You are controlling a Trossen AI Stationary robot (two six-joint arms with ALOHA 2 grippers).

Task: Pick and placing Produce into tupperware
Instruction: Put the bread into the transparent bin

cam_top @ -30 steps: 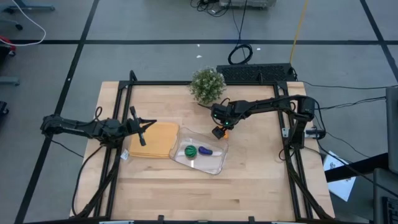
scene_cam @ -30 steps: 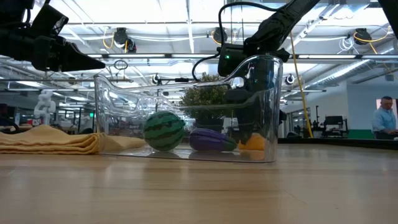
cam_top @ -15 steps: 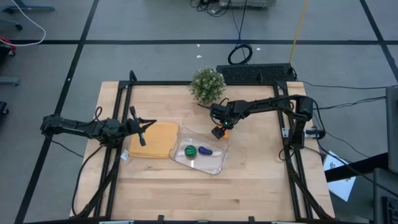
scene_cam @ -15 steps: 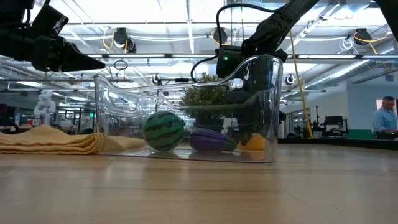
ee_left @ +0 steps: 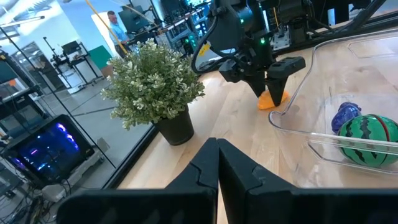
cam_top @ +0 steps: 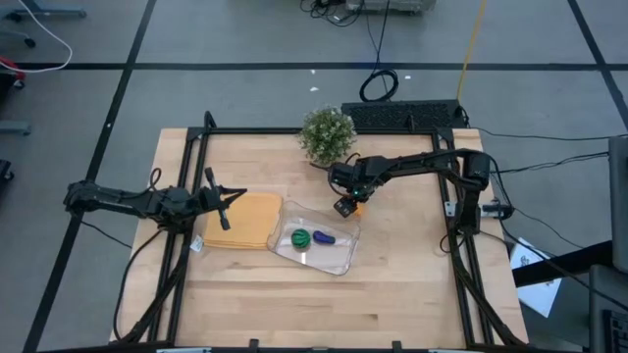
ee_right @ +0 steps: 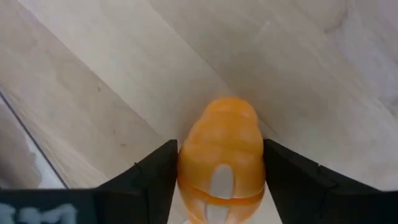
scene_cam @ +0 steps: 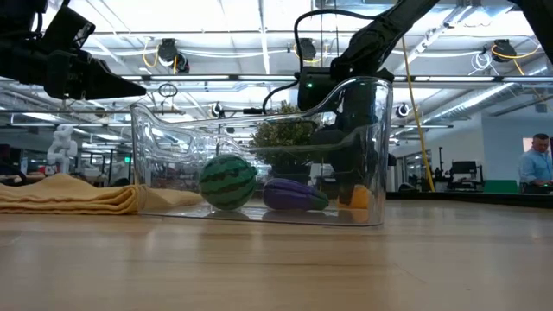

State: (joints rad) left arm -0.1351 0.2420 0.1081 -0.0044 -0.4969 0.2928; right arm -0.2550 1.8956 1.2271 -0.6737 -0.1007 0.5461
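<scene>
The round green piece (cam_top: 300,237) and the long purple piece (cam_top: 323,236) lie on the floor of the clear tupperware (cam_top: 339,263) in the middle of the table. The rounded orange piece (cam_top: 355,207) sits on the wood just outside the tupperware's far right corner. My right gripper (cam_top: 345,207) stands over the orange piece, pointing steeply down, its fingers closed in on it. My left gripper (cam_top: 228,204) is shut on nothing and hovers level over the tan mat (cam_top: 245,221) at the left. My right gripper pinches the orange piece between its two fingers (ee_right: 155,174), which lie against two opposite sides (ee_right: 186,168). The fingers come from above, pointing steeply down. In the left wrist view the orange piece's underside (ee_left: 272,103) rests on the table.
A bushy potted plant (cam_top: 327,135) stands at the far edge, close behind my right arm. The tupperware's tall clear wall (scene_cam: 371,147) rises right beside the orange piece. Bare wood lies on the near half of the table. A person (scene_cam: 534,168) stands far off in the room.
</scene>
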